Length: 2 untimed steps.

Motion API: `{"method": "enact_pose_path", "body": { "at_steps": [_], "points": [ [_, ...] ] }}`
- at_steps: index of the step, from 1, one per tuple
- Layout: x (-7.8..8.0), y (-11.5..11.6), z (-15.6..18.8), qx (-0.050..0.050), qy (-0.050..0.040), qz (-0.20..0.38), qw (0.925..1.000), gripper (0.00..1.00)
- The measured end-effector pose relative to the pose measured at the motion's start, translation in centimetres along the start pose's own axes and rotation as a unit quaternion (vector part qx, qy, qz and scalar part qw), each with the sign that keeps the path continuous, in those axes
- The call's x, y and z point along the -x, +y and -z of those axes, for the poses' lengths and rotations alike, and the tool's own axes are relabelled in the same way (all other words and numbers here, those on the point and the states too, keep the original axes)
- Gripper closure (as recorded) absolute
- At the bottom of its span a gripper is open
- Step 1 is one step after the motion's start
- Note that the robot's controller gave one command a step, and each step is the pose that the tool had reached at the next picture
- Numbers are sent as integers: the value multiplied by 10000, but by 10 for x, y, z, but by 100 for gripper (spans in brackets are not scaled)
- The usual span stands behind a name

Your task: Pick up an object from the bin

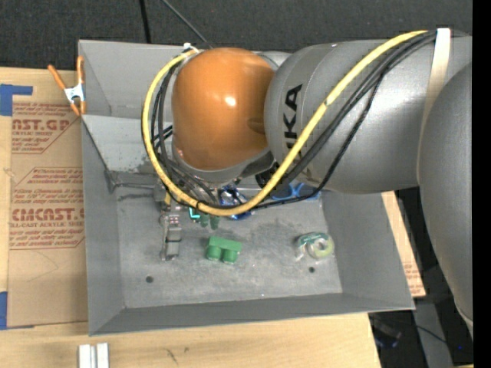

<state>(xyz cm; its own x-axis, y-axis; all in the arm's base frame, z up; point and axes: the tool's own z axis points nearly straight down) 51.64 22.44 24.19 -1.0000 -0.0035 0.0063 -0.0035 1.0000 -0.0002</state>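
Note:
My gripper reaches down to the bin floor in the left half, below the arm's orange cover. A small green block with two rounded lobes lies on the floor just to the gripper's right, apart from it. Further right rests a small pale ring-shaped thing with green and yellow on it. A blue thing shows partly from under the arm near the middle of the bin, mostly hidden.
The arm and its orange cover and cables hang over the back and middle of the bin and hide what lies beneath. The bin's sloping left wall rises close to the gripper.

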Motion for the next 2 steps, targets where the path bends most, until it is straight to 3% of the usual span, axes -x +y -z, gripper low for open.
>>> {"method": "enact_pose_path", "body": {
  "at_steps": [1,2],
  "points": [
    [-14,-3,-18,-2,-29,1253,9921,0],
    [24,-102,-90,-17,-18,2286,9735,0]
  ]
}}
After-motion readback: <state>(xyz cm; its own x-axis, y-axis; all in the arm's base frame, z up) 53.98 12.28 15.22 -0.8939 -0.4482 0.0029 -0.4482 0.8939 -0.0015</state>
